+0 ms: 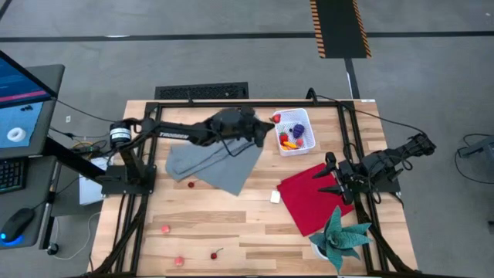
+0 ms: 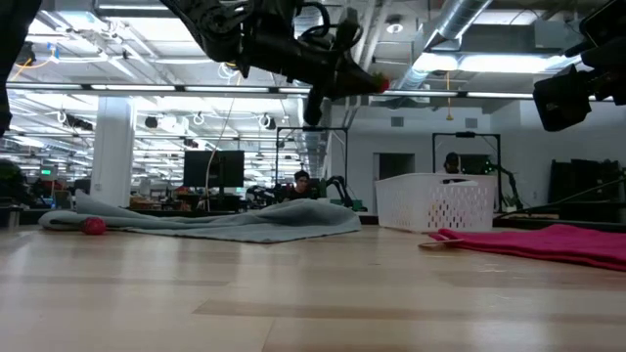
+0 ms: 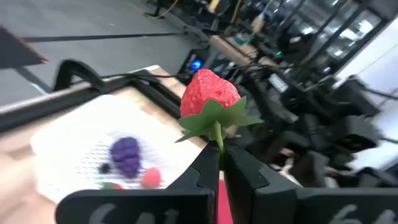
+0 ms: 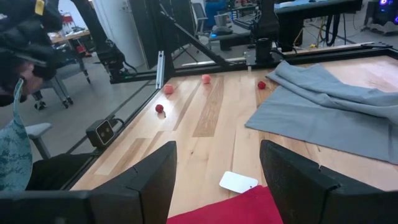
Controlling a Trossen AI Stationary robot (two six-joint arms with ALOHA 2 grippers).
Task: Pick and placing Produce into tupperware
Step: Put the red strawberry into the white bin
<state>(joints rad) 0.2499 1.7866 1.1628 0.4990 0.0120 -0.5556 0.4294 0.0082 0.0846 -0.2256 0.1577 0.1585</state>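
Left gripper (image 3: pixel 221 163) pinched tight on strawberry (image 3: pixel 209 94) by its stem, hanging it over the tupperware (image 1: pixel 296 131) edge so it should fall in with the grapes (image 3: pixel 126 152); right gripper (image 1: pixel 330 179) partly open, idle over red cloth (image 1: pixel 316 197) on worktop (image 1: pixel 231 224).

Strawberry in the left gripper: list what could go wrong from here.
1. The left gripper pinches the strawberry only by its thin green stem, so it may swing or slip out before release.
2. In the high view it hangs at the tupperware rim rather than over the middle, so a drop now could bounce off onto the table.
3. The tub already holds a purple grape bunch and other pieces, which a falling berry might roll off.
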